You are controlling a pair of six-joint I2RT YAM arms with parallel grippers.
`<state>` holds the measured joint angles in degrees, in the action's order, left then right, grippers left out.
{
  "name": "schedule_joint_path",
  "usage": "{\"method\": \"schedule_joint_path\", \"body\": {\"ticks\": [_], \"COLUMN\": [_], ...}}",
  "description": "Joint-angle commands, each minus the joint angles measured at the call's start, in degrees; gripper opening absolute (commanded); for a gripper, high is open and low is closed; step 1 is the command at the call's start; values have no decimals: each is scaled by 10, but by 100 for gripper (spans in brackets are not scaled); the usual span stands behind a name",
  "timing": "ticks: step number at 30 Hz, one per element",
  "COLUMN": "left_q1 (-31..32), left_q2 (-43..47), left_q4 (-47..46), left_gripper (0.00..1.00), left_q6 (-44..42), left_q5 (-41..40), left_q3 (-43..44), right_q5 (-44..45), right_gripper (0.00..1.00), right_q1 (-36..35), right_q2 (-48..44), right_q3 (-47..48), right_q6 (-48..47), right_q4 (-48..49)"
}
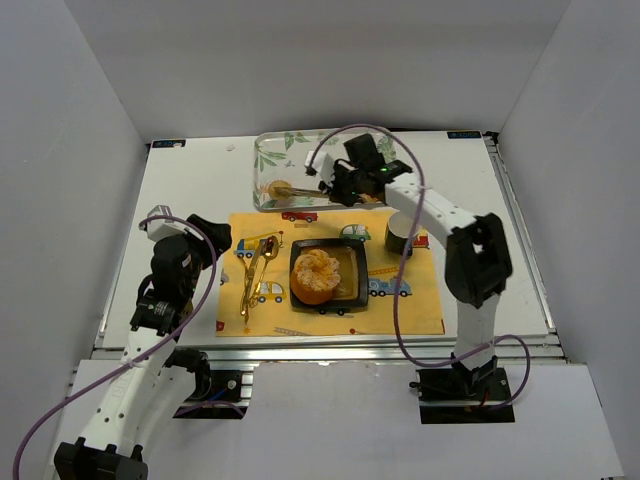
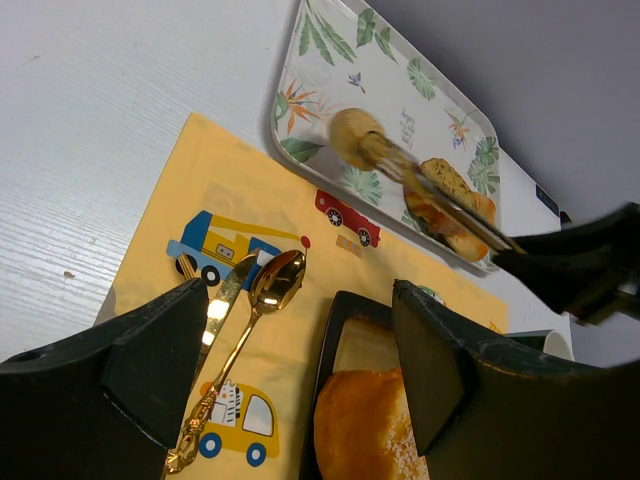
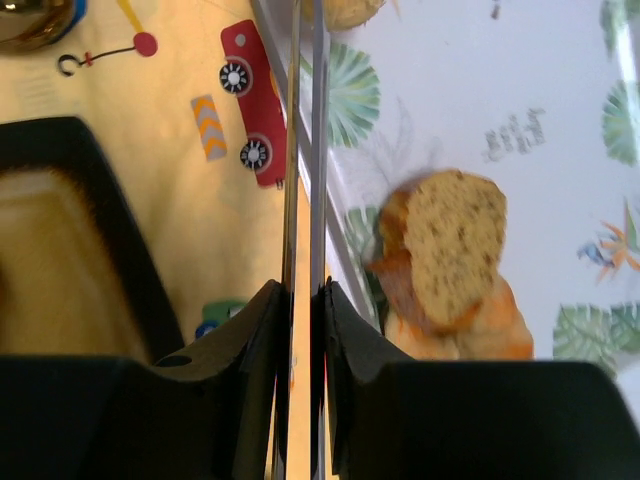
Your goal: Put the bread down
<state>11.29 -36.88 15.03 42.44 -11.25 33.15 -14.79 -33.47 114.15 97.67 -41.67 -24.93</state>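
Note:
A large round bun (image 1: 317, 276) with a crackled orange top sits on a black square plate (image 1: 350, 292); it also shows in the left wrist view (image 2: 365, 425). A small tan round (image 1: 271, 188) is held above the leaf-print tray (image 1: 290, 148), also seen in the left wrist view (image 2: 352, 135). My right gripper (image 1: 338, 188) (image 3: 305, 292) is shut on metal tongs (image 3: 305, 150) whose tips hold the small round (image 2: 380, 152). My left gripper (image 2: 300, 370) (image 1: 216, 236) is open and empty by the left edge of the placemat, left of the plate.
Sliced seeded bread pieces (image 3: 450, 260) lie in the tray beside the tongs. Gold cutlery (image 1: 256, 268) lies on the yellow vehicle-print placemat (image 1: 410, 310) left of the plate. A dark cup (image 1: 401, 236) stands right of the plate. White walls enclose the table.

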Motion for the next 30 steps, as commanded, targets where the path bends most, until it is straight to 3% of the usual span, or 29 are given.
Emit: {"method": "schedule_joint_path", "body": {"ticks": [1, 4, 15, 25, 30], "left_q1": [-3, -3, -3, -4, -3], "left_q2": [8, 8, -16, -49, -46], "left_q4": [3, 0, -14, -32, -36], "left_gripper": [83, 83, 83, 83, 83], "left_q6": [-5, -5, -10, -17, -12], "left_q5": [-5, -5, 14, 32, 32], "left_q3": [7, 7, 13, 26, 21], "right_q5": [-52, -72, -72, -29, -26], "right_gripper": [0, 0, 0, 3, 13], "right_q1": [33, 48, 90, 91, 90], "right_q2": [-117, -184, -518, -593, -590], "right_q3": [-36, -81, -411, -492, -520], "right_q6": [26, 26, -86, -81, -109], "right_q4": [29, 24, -45, -98, -105]}}
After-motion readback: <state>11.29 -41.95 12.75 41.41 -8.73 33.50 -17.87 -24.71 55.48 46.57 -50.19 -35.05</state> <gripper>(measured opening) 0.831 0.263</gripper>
